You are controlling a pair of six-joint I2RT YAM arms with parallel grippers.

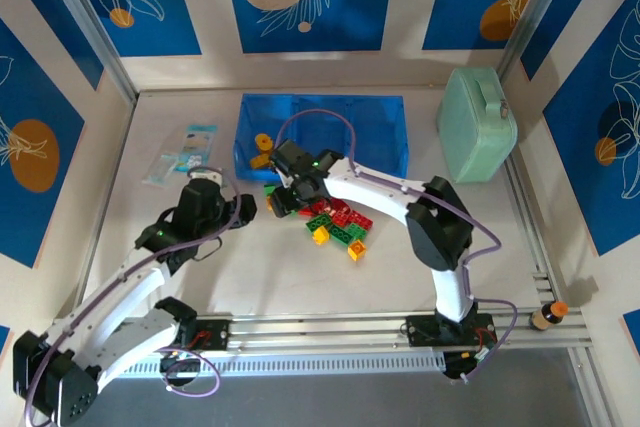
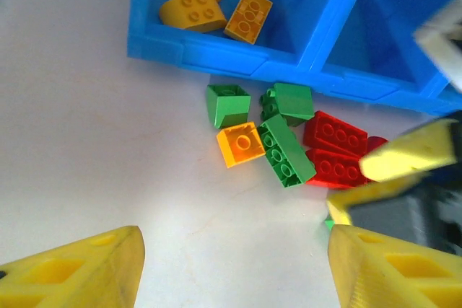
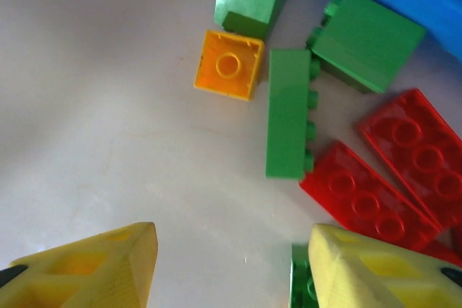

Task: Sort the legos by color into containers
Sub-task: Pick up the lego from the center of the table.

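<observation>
The legos point(image 1: 335, 222) lie in a loose red, green and yellow-orange pile in front of the blue containers point(image 1: 320, 132). The left bin holds yellow bricks point(image 2: 191, 11). My right gripper point(image 1: 275, 199) hangs open low over the pile's left edge. In its wrist view the right gripper point(image 3: 231, 272) spans bare table, with an orange brick point(image 3: 229, 65), a long green brick point(image 3: 287, 113) and red bricks point(image 3: 368, 196) just ahead. A green brick point(image 3: 299, 279) peeks out beside its right finger. My left gripper point(image 1: 240, 209) is open just left of the pile; the left gripper point(image 2: 234, 272) holds nothing.
A mint-green lidded case point(image 1: 477, 124) stands at the back right. Plastic packets point(image 1: 185, 152) lie at the back left. A small orange-capped bottle point(image 1: 549, 315) sits by the front rail on the right. The right gripper's fingers point(image 2: 415, 153) reach in close beside my left gripper.
</observation>
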